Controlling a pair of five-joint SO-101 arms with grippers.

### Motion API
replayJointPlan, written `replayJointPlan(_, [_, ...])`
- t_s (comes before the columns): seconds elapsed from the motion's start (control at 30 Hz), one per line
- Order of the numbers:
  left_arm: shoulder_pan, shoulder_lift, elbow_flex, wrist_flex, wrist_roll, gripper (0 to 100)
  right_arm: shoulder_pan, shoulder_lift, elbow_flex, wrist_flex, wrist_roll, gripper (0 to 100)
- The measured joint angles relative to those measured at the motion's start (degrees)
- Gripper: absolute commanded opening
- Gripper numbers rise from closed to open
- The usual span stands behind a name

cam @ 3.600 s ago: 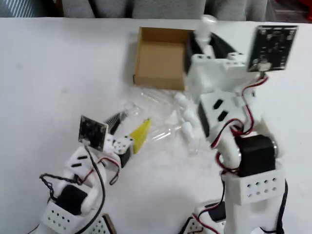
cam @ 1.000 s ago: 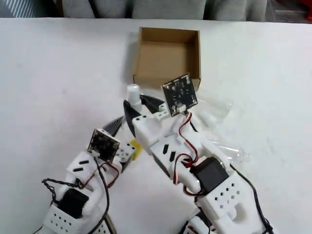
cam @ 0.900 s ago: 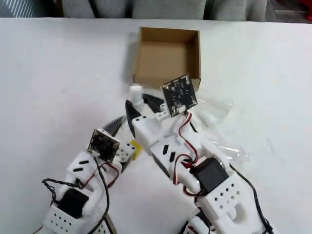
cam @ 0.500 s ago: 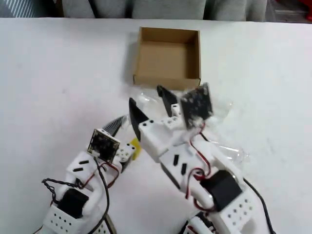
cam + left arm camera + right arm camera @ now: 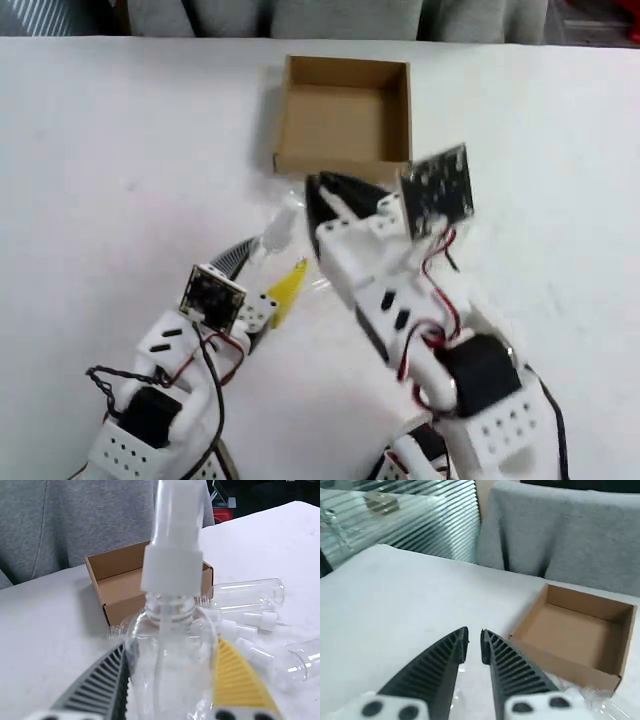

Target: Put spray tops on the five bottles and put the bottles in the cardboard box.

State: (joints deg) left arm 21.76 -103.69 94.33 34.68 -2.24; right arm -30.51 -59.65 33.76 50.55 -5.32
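My left gripper (image 5: 272,255) is shut on a clear bottle (image 5: 170,650), held upright between its grey and yellow fingers. A white spray top (image 5: 175,565) sits on the bottle's neck, and the spray top (image 5: 277,228) also shows from above. My right gripper (image 5: 315,183) hangs just right of the bottle and in front of the cardboard box (image 5: 340,165). Its black fingers (image 5: 445,660) stand almost together with nothing between them. The box (image 5: 560,655) is open-topped and holds nothing.
Loose clear bottles (image 5: 247,592) lie on their sides on the white table, to the right of the held one, with several loose spray tops (image 5: 250,620) among them. The right arm's body (image 5: 440,330) covers much of that pile from above.
The right gripper brought a spray top to the held bottle, let it go and opened. It then swung right toward the box and closed. The left arm shifted a little.
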Motion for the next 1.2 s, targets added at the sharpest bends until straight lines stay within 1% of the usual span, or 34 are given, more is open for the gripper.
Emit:
replayJointPlan(0.17, [0.0,0.0,0.0,0.0,0.0,2,4.0,7.9,0.1,0.0,0.0,1.5])
replayJointPlan(0.23, [0.0,0.0,0.0,0.0,0.0,2,3.9,10.9,0.1,0.0,0.0,1.5])
replayJointPlan(0.33, [0.0,0.0,0.0,0.0,0.0,2,1.3,13.5,0.1,0.0,0.0,1.5])
replayJointPlan(0.47, [-0.2,-0.1,0.8,0.0,0.0,2,-3.3,13.5,0.1,0.0,0.0,1.5])
replayJointPlan(0.53, [-0.2,-0.1,1.8,0.0,0.0,2,-4.5,12.8,0.1,0.2,0.0,1.5])
replayJointPlan(0.93, [-0.2,-0.1,1.8,0.0,0.0,2,-5.0,6.8,-0.2,3.0,0.5,1.5])
replayJointPlan(1.07, [-0.2,-0.1,1.8,0.0,0.0,2,-4.5,6.9,-2.6,0.6,0.5,1.5])
replayJointPlan(1.2, [-0.2,-0.1,1.8,0.0,0.0,2,-4.7,11.7,-6.5,-0.4,0.5,1.5])
